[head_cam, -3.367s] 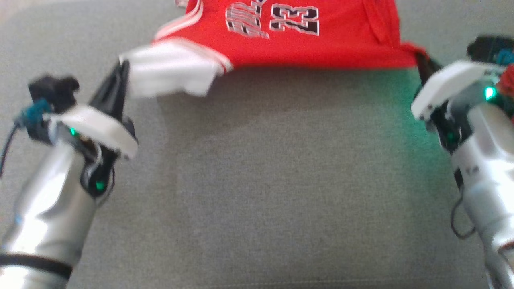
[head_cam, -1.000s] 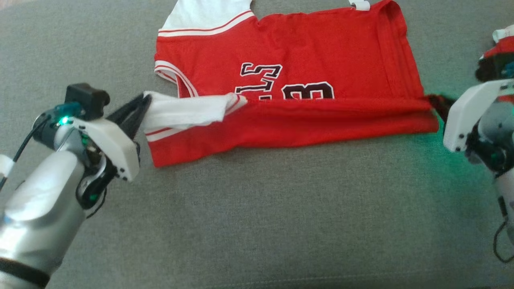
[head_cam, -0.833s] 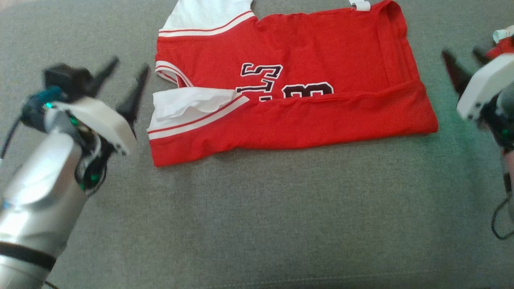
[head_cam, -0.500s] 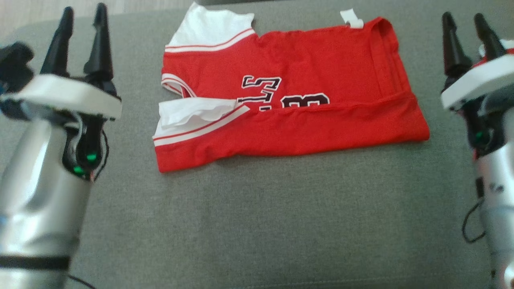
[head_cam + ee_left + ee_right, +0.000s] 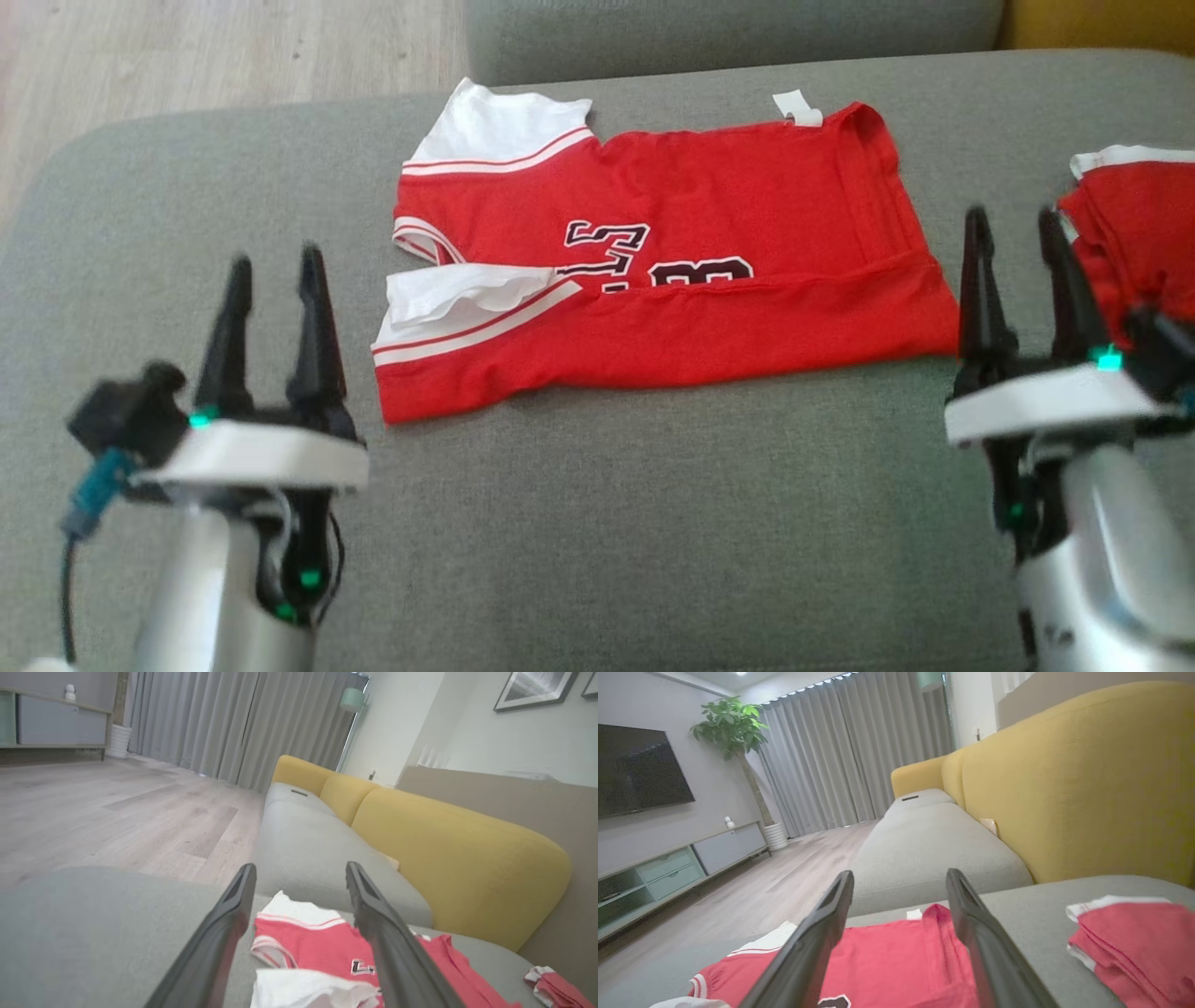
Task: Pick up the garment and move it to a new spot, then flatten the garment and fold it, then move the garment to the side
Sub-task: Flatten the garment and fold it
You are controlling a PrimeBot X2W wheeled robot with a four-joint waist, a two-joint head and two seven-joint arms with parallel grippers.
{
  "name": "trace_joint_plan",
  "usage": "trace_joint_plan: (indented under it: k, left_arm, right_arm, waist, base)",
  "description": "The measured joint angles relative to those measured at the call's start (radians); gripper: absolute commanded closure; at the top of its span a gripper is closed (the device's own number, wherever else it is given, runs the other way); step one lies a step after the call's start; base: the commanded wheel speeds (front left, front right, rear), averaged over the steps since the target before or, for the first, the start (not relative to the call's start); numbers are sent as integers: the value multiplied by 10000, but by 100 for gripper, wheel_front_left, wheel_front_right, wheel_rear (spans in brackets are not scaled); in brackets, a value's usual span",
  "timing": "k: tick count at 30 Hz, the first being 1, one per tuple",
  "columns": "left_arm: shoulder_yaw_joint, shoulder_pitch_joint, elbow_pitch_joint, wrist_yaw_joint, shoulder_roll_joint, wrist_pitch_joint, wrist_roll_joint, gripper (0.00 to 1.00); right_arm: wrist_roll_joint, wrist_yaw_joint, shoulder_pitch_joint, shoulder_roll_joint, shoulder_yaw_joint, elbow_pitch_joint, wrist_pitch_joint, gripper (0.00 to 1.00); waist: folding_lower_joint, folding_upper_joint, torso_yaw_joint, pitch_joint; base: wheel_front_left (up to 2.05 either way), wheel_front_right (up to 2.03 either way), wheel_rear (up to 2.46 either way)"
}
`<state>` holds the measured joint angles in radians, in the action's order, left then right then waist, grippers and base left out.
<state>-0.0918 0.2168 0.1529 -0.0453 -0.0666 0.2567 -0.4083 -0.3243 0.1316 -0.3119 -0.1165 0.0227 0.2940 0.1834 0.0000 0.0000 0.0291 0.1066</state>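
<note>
garment (image 5: 653, 280) lies on the seat (image 5: 607, 523), long axis left to right. left gripper (image 5: 275, 259) stands open off its left end, right gripper (image 5: 1011, 217) open off its right end, slightly nearer; neither touches it.

grey-and-yellow sofa (image 5: 448, 858), wood floor (image 5: 117, 812), grey curtains (image 5: 224, 718)

Released: the left claw (image 5: 275, 259), shut on the white sleeve (image 5: 457, 289) 1 second ago, and the right claw (image 5: 1013, 217), then pinching the red hem corner (image 5: 938, 322), now stand open and drawn back, clear of the garment (image 5: 709, 177). Held aloft 3 seconds ago, it lies on the sofa cushion (image 5: 653, 523), near edge folded over its lettering (image 5: 607, 245). The head camera has tilted up.
</note>
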Motion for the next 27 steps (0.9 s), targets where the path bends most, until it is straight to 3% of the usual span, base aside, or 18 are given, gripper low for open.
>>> trace_joint_plan:
  k: [4, 11, 27]
  left_arm:
    - [48, -595, 391, -136, 119, 0, 447, 0]
    - [19, -611, 1475, -161, 192, 0, 903, 0]
    - [-263, 1232, 5983, 194, 63, -320, 1398, 0]
  right_arm:
    - [81, 0, 717, 418, -343, -169, 140, 0]
    - [178, 0, 967, 562, -240, -324, 159, 0]
    - [140, 0, 918, 633, -132, -656, 8, 0]
  waist:
    - [0, 0, -81, -64]
    - [0, 0, -320, 171]
    - [0, 0, -1036, 898]
  base:
    - [0, 0, 0]
    - [0, 0, 0]
    - [0, 0, 0]
